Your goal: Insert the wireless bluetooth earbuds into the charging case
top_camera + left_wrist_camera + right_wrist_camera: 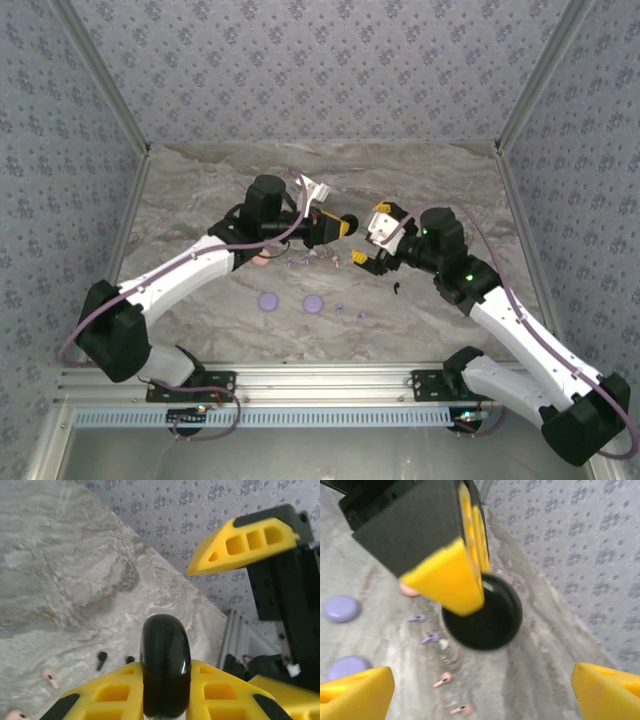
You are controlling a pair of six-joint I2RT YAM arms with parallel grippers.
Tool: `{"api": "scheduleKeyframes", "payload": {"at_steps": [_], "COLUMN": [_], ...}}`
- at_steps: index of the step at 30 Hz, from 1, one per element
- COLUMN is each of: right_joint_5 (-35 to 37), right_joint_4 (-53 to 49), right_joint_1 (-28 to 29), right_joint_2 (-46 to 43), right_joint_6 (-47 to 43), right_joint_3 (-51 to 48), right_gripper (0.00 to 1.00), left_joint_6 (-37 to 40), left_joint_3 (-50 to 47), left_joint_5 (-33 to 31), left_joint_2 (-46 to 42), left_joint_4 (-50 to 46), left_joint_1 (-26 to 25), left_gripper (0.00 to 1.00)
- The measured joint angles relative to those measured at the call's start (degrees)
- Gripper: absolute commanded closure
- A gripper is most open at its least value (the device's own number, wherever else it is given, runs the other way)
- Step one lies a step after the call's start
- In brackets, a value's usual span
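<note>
My left gripper is shut on the black round charging case, held edge-on above the table. My right gripper stands open just right of the case, apart from it, with nothing between its fingers. One of its yellow fingers shows in the left wrist view. On the table below lie tiny stemmed earbuds: black earbuds, lilac earbuds and pinkish earbuds.
Two lilac round discs lie nearer the arms. A pinkish round case sits under the left arm. Patterned walls close in the marbled table at the back and both sides.
</note>
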Motion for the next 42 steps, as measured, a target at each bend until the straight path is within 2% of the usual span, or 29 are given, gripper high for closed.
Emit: {"api": "scheduleKeyframes", "payload": {"at_steps": [4, 7, 11, 21, 26, 35, 38, 42], "right_joint_5": [-11.23, -17.44, -21.7, -22.82, -23.04, -23.32, -23.34, -23.37], "right_joint_4": [-7.72, -13.22, -17.38, -21.35, -21.66, -21.68, -22.03, -22.43], "right_joint_1": [-5.55, -6.36, -6.03, -2.8, -2.51, -2.36, -2.38, -2.36], "right_joint_2": [0.46, 2.95, 6.71, 15.26, 16.22, 16.24, 16.24, 16.22], "right_joint_6": [1.05, 0.57, -0.66, -4.42, -5.62, -6.14, -6.12, -6.12], "right_joint_3": [3.85, 8.76, 13.27, 17.29, 18.03, 18.84, 18.86, 18.86], "right_gripper": [0.1, 0.12, 0.13, 0.29, 0.41, 0.76, 0.78, 0.78], "left_joint_6": [7.74, 13.55, 19.06, 23.8, 24.5, 25.38, 25.7, 25.9], "left_joint_3": [-4.02, -6.14, -7.21, -7.21, -7.21, -7.21, -7.21, -7.21], "left_joint_5": [-0.79, -0.11, 1.77, 5.25, 6.19, 8.48, 8.98, 9.14], "left_joint_2": [-4.04, -6.19, -7.34, -7.76, -7.76, -7.76, -7.76, -7.76], "left_joint_4": [2.6, 3.61, 3.89, 3.89, 3.85, 2.97, 2.56, 2.16], "left_joint_1": [0.0, 0.0, 0.0, 0.0, 0.0, -0.02, 0.0, 0.0], "left_gripper": [1.0, 1.0, 1.0, 1.0, 1.0, 1.0, 0.94, 0.78]}}
